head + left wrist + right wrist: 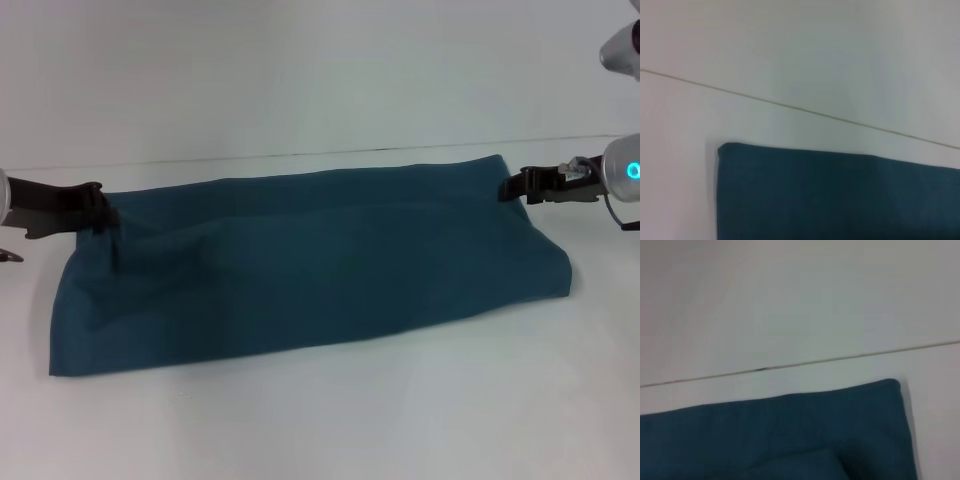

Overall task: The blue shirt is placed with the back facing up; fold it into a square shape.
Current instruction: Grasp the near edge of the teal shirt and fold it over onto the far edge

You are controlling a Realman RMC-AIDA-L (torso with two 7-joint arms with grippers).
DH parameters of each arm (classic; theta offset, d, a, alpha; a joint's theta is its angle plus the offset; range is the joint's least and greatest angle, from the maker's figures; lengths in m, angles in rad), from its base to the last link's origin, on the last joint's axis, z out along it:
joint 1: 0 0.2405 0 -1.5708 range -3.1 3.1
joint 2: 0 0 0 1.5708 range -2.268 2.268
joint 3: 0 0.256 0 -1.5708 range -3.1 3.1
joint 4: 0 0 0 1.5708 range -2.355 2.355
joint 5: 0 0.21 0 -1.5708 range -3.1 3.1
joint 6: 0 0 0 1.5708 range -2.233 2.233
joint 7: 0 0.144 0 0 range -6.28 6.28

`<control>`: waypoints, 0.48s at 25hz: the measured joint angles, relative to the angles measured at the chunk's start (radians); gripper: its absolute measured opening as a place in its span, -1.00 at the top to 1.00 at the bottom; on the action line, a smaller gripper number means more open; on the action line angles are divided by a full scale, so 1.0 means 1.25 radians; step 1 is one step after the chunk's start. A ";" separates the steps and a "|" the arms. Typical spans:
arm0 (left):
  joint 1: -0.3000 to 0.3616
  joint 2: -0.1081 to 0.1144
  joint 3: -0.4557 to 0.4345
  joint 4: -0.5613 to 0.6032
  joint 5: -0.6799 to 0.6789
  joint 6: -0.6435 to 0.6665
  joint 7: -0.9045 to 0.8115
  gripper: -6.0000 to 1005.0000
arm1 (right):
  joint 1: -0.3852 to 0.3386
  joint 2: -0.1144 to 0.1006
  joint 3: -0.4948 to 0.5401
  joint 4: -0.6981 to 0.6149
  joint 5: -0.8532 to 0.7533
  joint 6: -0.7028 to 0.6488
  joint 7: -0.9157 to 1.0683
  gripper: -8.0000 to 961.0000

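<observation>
Nearest you, bare white desk (330,420) runs along the front edge of the blue shirt (310,270). The shirt lies flat as a long folded band, its long axis running side to side across the desk and tilting slightly, the left end nearer you and the right end farther away. At its far left corner you see the left gripper (98,212), fingers pressed together on a raised pinch of cloth. At the far right corner the right gripper (512,186) touches the shirt's edge; you cannot tell how its fingers stand. Both wrist views show a far corner of the shirt lying flat.
</observation>
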 joint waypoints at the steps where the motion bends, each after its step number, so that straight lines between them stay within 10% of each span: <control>1: 0.000 0.000 0.000 0.000 0.000 0.000 0.000 0.90 | 0.000 0.002 -0.001 0.004 0.000 0.013 0.000 0.05; 12: 0.000 -0.002 0.000 -0.001 0.000 -0.006 0.001 0.90 | 0.023 0.031 -0.009 0.048 -0.001 0.108 0.000 0.06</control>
